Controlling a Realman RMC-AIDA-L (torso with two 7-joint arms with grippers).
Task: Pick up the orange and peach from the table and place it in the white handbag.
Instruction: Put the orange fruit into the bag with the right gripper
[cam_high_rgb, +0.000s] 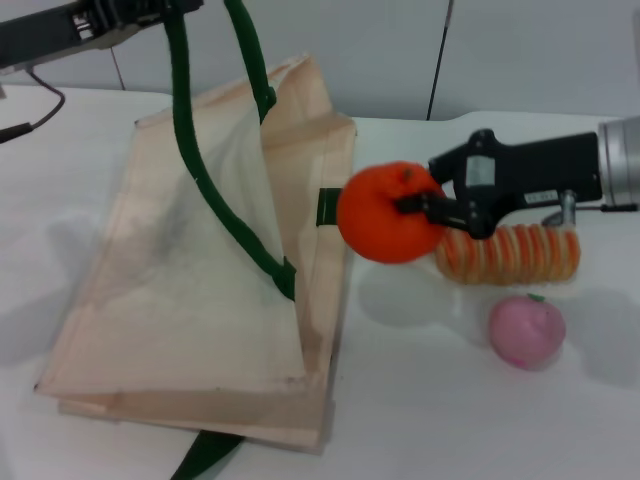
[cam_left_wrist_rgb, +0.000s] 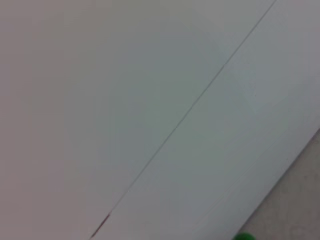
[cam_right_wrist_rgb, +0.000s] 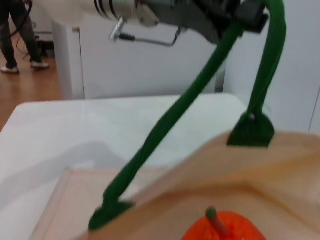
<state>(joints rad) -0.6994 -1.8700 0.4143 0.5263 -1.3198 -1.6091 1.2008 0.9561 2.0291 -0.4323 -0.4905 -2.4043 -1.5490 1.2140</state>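
Note:
The orange (cam_high_rgb: 385, 215) is held above the table in my right gripper (cam_high_rgb: 425, 208), right beside the raised open edge of the white handbag (cam_high_rgb: 200, 300). It also shows in the right wrist view (cam_right_wrist_rgb: 225, 231), with the handbag (cam_right_wrist_rgb: 210, 185) just beyond it. My left gripper (cam_high_rgb: 160, 8) is at the top left, shut on a dark green strap handle (cam_high_rgb: 185, 130) and lifting it, which holds the bag's mouth open. The same gripper shows in the right wrist view (cam_right_wrist_rgb: 245, 11). The peach (cam_high_rgb: 527, 331) lies on the table to the right of the bag.
An orange-and-cream striped roll (cam_high_rgb: 512, 253) lies on the table under my right arm, just behind the peach. A second green strap (cam_high_rgb: 205, 455) pokes out at the bag's near edge. The left wrist view shows mostly a pale wall.

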